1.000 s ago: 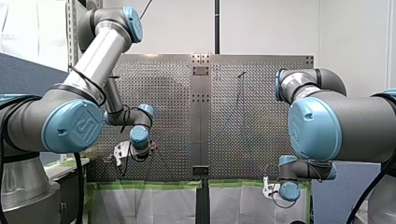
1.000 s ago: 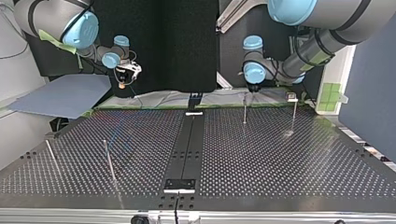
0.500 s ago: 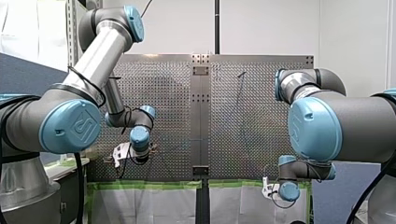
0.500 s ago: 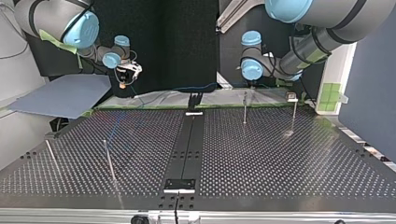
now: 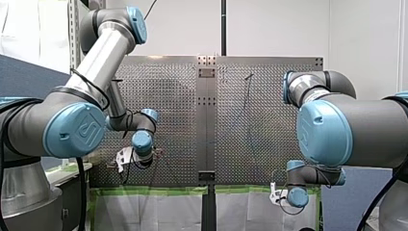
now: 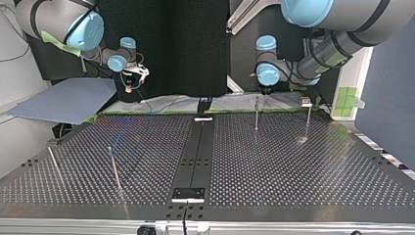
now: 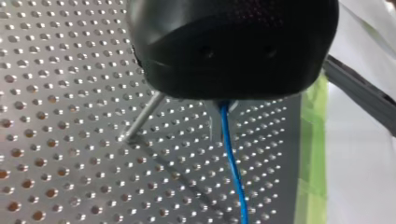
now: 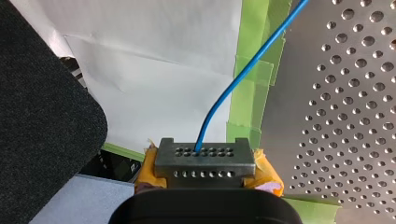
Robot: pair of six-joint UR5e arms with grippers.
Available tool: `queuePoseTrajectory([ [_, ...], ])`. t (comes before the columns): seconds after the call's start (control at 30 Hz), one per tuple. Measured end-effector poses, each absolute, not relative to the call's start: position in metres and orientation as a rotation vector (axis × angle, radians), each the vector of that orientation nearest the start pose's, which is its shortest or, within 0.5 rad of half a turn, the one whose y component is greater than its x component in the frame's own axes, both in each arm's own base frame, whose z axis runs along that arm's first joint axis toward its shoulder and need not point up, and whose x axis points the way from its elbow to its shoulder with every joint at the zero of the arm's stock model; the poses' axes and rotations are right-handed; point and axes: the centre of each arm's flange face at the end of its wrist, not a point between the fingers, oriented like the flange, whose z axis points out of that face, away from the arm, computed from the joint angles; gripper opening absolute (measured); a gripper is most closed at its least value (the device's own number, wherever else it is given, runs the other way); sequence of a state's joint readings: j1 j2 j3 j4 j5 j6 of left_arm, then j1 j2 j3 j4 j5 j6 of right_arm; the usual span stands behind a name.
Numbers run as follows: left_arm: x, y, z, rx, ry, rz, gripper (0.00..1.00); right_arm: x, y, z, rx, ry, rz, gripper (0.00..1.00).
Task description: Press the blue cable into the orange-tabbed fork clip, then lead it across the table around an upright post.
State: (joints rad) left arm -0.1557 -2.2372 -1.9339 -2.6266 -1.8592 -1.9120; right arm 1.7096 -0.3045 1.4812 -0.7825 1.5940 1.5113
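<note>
The blue cable (image 8: 243, 74) shows plainly only in the two wrist views. In the right wrist view it comes out of my right claw (image 8: 205, 151), whose fingers are closed on it. They are fronted by a metal block (image 8: 205, 163) drilled with small holes, and yellow pads bulge at both sides. Ahead of the claw the cable rises over a strip of green tape (image 8: 254, 60) at the edge of the perforated counter (image 8: 355, 116), with white paper (image 8: 163, 70) beside it.

In the left wrist view the cable drops from under the black body of my left claw (image 7: 223, 103). Two metal tips stand tight on either side of the cable, gripping it, and it runs on over the counter ahead. A metal post (image 7: 140, 122) stands just beside this claw, apart from the cable.

Only the top view shows four thin posts (image 6: 256, 113) together, two near my left claw and two well apart from my right claw. The cable there is too thin to follow.

In the front view, the blue cap (image 5: 74, 130) on my left arm's near joint carries a raised emblem whose letters I cannot read.
</note>
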Motion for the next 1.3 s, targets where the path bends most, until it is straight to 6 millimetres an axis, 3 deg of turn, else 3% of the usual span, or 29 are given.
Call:
queuePoseTrajectory([
  [0.83, 0.500, -0.147, 0.029, -0.407, 1.955, -0.002, 0.00, 0.214, -0.586, -0.203, 1.633, -1.353, 1.018, 0.00],
  [1.3, 0.502, -0.142, 0.028, -0.367, 1.968, -0.010, 0.00, 0.212, -0.587, -0.202, 1.626, -1.356, 1.016, 0.00],
])
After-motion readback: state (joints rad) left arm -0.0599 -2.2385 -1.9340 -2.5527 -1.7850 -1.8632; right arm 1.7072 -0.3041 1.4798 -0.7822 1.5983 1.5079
